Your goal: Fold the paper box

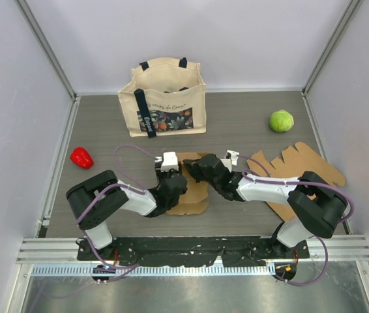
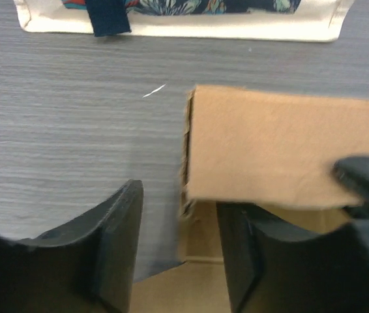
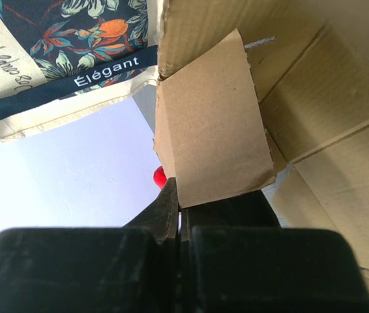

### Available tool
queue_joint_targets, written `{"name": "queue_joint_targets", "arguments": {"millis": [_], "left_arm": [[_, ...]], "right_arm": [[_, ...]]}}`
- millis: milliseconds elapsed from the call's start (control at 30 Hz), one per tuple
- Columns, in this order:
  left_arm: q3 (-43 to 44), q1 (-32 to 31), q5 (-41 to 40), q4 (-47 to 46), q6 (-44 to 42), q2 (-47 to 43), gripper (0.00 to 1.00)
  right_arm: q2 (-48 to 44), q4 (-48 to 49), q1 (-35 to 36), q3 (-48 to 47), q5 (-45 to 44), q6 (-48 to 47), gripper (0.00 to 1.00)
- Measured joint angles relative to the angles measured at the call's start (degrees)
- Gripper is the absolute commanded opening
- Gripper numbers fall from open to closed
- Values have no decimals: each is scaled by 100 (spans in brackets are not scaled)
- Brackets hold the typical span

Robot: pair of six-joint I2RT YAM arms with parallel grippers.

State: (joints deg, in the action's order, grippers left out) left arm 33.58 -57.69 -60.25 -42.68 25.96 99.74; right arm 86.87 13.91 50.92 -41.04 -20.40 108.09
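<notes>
Our right claw [image 3: 179,203] is pinched tight on the lower edge of a raised flap [image 3: 210,130] of the paper box [image 1: 194,189], which lies half-formed on the table [image 1: 250,130] directly between the two claws. Our left claw [image 2: 179,202] stands parted and holds nothing, with an upright wall [image 2: 282,147] of the box rising just ahead of it and that wall's near corner sitting in the gap between its fingers [image 2: 116,241]. The main risk, as we judge it, is that one thin pinch alone holds the shape: if the right claw pulls or twists while the left is not braced, the flap could tear along its crease, or slip free and let the wall spring flat. Should the left claw shut where it is, it may catch the corner edge-on and crumple it rather than seat a fold (the wrist view is blurred, so we cannot say how deep the edge sits between the fingers). The claws are also very close together, and a small sideways move could knock one into the other. Beyond both claws the tote bag [image 1: 165,98] stands near enough that a box pushed forward might slide against it
</notes>
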Motion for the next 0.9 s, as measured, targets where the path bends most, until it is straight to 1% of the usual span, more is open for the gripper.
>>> {"name": "queue_joint_targets", "arguments": {"millis": [33, 67, 100, 167, 233, 300, 333, 400, 500, 567, 600, 633, 700, 767, 800, 867, 900], "left_arm": [[-173, 0, 122, 4, -15, -151, 63], [-380, 0, 245, 17, -7, -361, 74], [-586, 0, 367, 11, -4, -590, 75], [-1047, 0, 697, 50, 17, -1252, 84], [-1381, 0, 999, 83, 52, -1941, 83], [-1585, 0, 1261, 111, 68, -2474, 80], [-1770, 0, 1539, 256, 70, -3069, 77], [-1786, 0, 1602, 299, 70, -3154, 75], [-1775, 0, 1725, 358, -9, -3032, 75], [-1694, 0, 1735, 407, -98, -2736, 71], [-1600, 0, 1738, 407, -144, -2514, 69], [-1491, 0, 1716, 426, -199, -2297, 62], [-1259, 0, 1620, 435, -271, -1932, 55], [-1034, 0, 1473, 389, -393, -1617, 53], [-949, 0, 1399, 326, -439, -1478, 47], [-859, 0, 1237, 138, -568, -1239, 44], [-837, 0, 1158, 11, -667, -1110, 40]], "right_arm": [[0, 15, 9, 2, 7, -17, 3], [0, 33, 13, 7, 13, -31, 4], [-2, 52, 13, 17, 15, -50, 6], [-4, 81, 13, 35, 17, -85, 8], [-15, 98, 13, 48, 22, -116, 11], [-20, 107, 9, 48, 24, -144, 15], [-26, 94, 9, 48, 26, -166, 17], [-26, 90, 9, 50, 24, -168, 17], [-26, 72, 9, 55, 24, -175, 17], [-28, 66, 9, 55, 24, -175, 17], [-28, 59, 9, 55, 24, -175, 17], [-28, 59, 9, 55, 24, -175, 17], [-52, 35, 9, 55, 22, -188, 17], [-94, 0, 9, 55, 22, -203, 18], [-105, -13, 9, 55, 22, -216, 22], [-129, -59, 9, 55, 24, -260, 30], [-146, -101, 9, 57, 31, -339, 37]]}}
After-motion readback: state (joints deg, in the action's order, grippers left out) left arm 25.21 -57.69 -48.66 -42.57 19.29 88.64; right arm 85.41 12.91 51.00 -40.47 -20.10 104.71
